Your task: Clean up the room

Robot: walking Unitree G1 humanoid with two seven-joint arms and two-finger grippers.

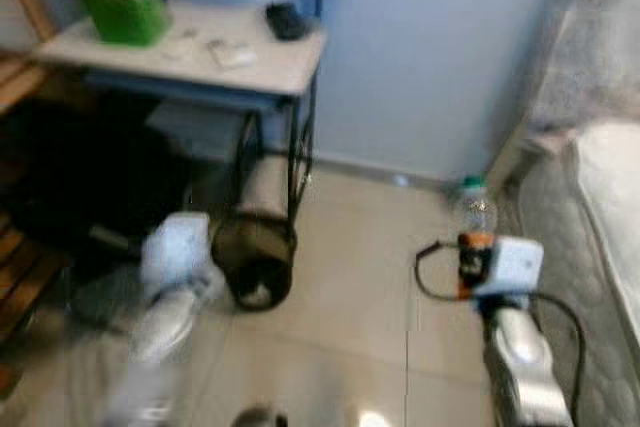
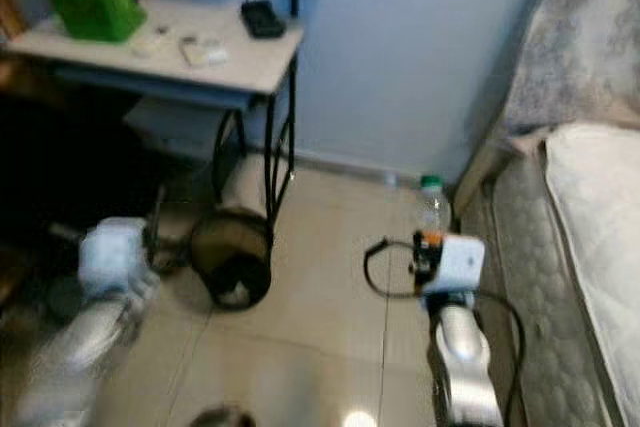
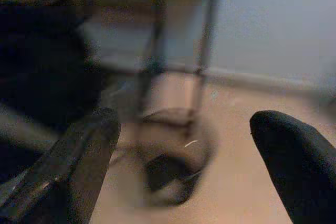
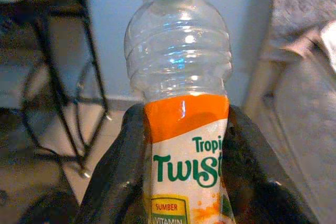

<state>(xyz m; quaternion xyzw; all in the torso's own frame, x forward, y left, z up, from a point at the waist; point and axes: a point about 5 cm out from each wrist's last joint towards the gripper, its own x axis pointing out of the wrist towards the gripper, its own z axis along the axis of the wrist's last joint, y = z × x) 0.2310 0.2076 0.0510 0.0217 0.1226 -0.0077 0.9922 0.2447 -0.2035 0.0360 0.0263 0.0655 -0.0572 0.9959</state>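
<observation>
My right pincer (image 4: 184, 182) is clamped on the empty bottle (image 4: 181, 77) at its label: light, thin, crushable. Bin (image 1: 255, 257) at ten o'clock; left pincer (image 3: 184, 150) apart.

Premises: a bedroom in a private home. Evidence: a bed with a quilted mattress (image 2: 540, 277) and pale bedding (image 2: 600, 217) runs along the right edge of the frame. At upper left, 1 small desk (image 1: 270, 72) on black metal legs stands against a pale blue wall (image 1: 430, 47), carrying a green container (image 1: 125, 15) and a dark handset-like item (image 1: 287, 20) (blurred). A mesh wastebasket (image 1: 255, 257) sits on the beige tiled floor (image 1: 350, 327) at lower centre-left.
</observation>
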